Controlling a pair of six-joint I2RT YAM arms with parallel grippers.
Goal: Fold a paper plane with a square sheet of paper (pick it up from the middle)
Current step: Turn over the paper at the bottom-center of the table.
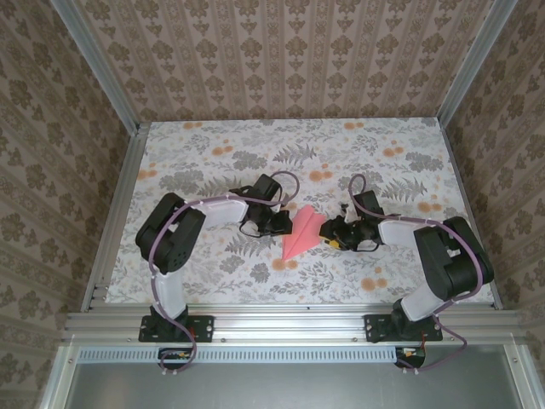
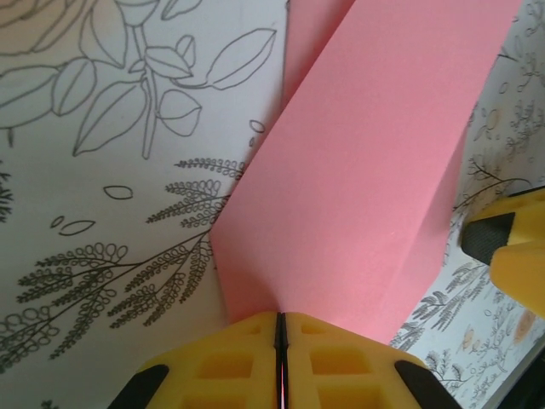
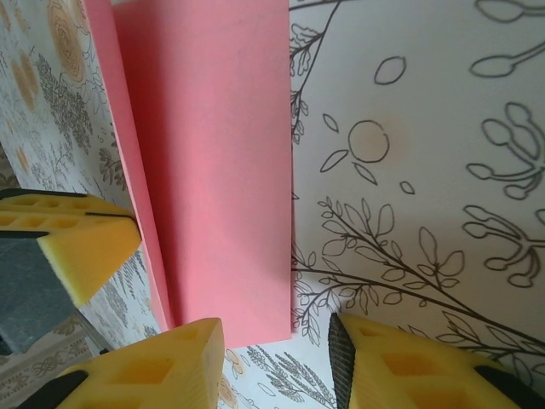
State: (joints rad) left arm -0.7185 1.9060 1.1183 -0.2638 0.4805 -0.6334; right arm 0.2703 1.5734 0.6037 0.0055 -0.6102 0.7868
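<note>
Floral tabletop: tiny from above, but close up the left gripper pinches an edge of the paper plane, the right gripper parted.

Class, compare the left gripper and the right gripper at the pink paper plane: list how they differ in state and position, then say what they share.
The left gripper is shut, pinching the edge of the paper plane; the right gripper is open and clamps nothing. Seen from above, the left gripper reaches the paper plane from its left side and the right gripper from its right side. Both are yellow at the tip and meet at the same paper plane.
</note>
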